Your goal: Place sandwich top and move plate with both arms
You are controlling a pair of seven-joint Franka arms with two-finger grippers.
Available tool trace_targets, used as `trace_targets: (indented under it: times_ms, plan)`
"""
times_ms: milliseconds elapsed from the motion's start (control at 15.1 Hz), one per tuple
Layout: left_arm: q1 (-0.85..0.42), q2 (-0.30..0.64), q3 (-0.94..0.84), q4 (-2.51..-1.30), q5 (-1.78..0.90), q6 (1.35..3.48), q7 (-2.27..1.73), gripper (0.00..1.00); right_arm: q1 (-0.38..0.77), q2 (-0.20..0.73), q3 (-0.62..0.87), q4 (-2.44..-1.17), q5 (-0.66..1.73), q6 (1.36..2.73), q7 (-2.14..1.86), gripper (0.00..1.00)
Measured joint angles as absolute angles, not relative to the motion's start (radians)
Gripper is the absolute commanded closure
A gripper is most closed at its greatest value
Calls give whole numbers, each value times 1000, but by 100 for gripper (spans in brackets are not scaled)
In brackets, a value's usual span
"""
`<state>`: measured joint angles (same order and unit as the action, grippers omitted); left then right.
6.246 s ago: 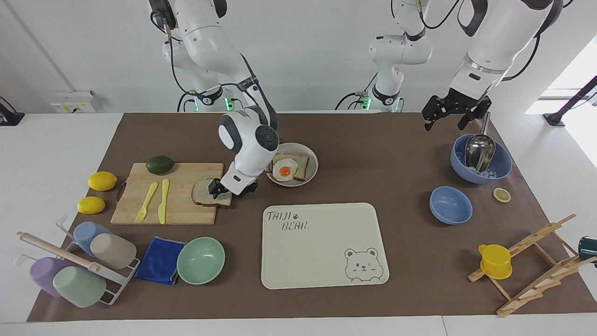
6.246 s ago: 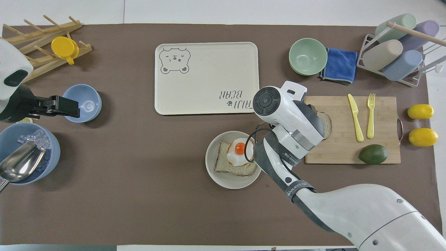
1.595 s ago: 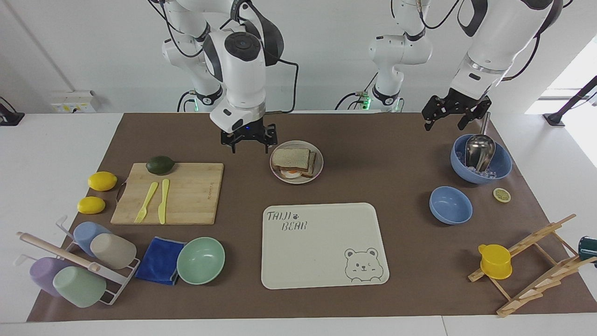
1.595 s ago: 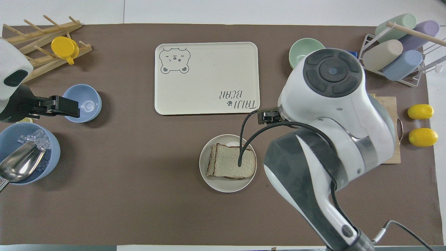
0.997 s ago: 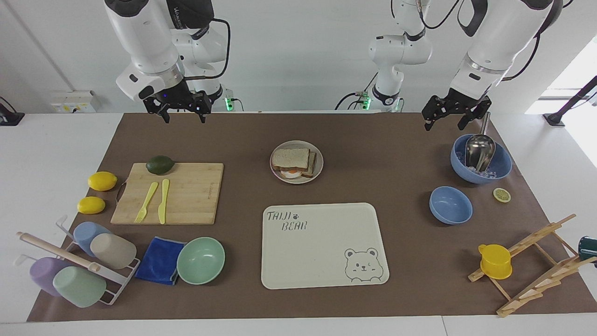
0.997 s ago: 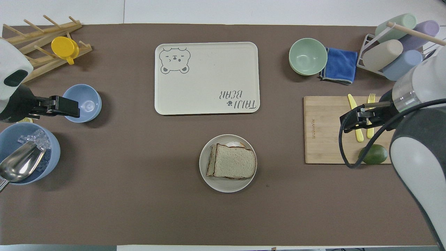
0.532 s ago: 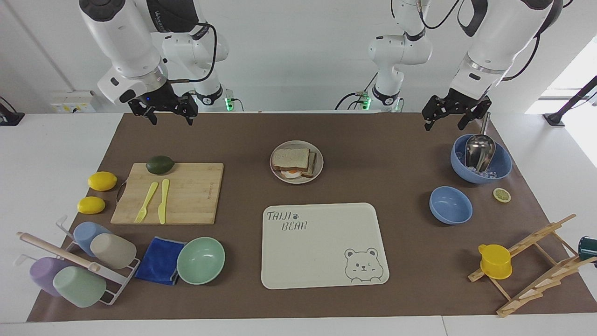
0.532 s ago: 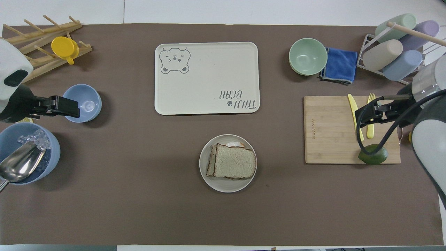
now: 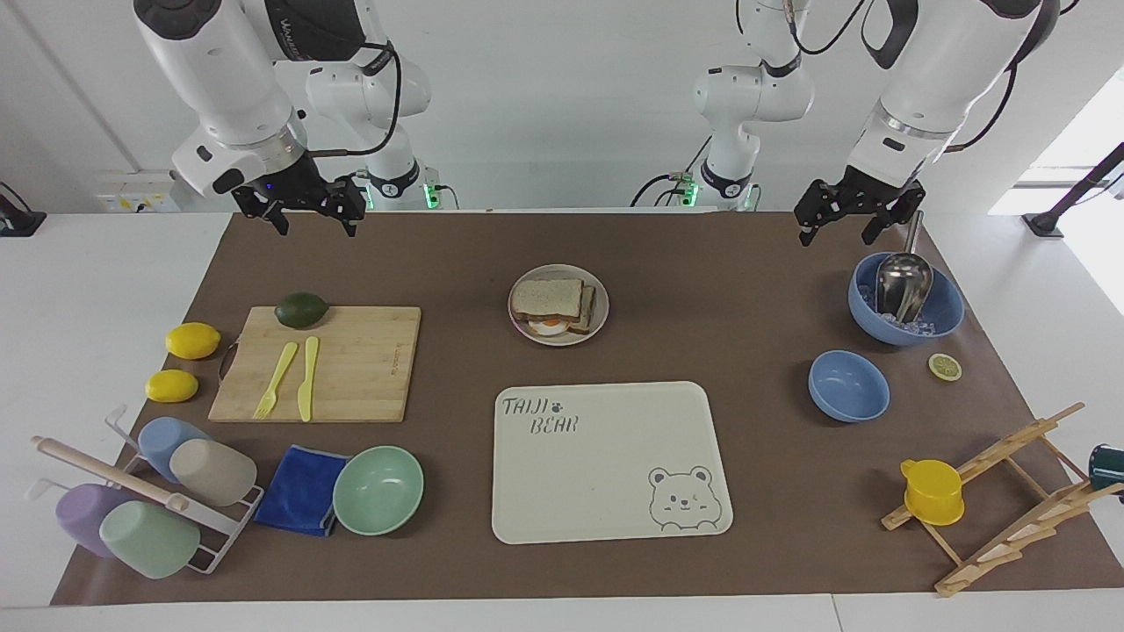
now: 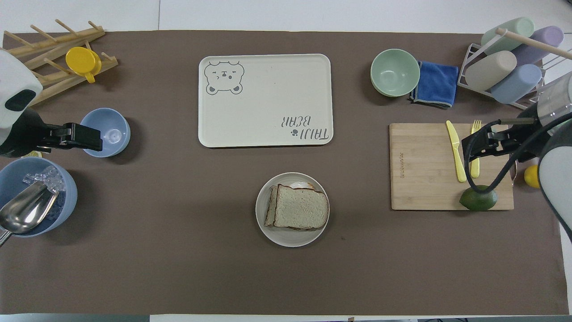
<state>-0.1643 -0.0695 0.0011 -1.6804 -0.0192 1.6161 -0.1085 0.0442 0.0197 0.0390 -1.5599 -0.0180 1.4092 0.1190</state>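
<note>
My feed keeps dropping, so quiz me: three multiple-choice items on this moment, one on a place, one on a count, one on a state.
1. Where is the sandwich top?
A. on the cutting board
B. on the egg slice in the plate
C. on the bear tray

2. How many lemons lie beside the cutting board in the facing view?
A. two
B. one
C. four

3. What does the right hand hold?
A. the fork
B. the plate
C. nothing

Answers:
1 B: the slice lies over the egg in the plate, and the cutting board carries only an avocado, a fork and a knife.
2 A: two lemons lie off its end.
3 C: its fingers are open, raised over the cutting board.
</note>
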Motion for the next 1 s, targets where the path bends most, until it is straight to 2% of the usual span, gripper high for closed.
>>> trace_targets:
  times_ms: [465,731,997]
  plan:
    - [-204,-74,-17,-1749,-33,1663,-165,0,5,20,31,-1559,-18,1409,119,0]
    - [-292,-71,-23,-1855,-75,1792,-287,0,2,20,31,-1559,-18,1410,119,0]
    - [-366,-63,-24,-2013,-116,1948,-340,0,2,20,31,-1560,-18,1411,119,0]
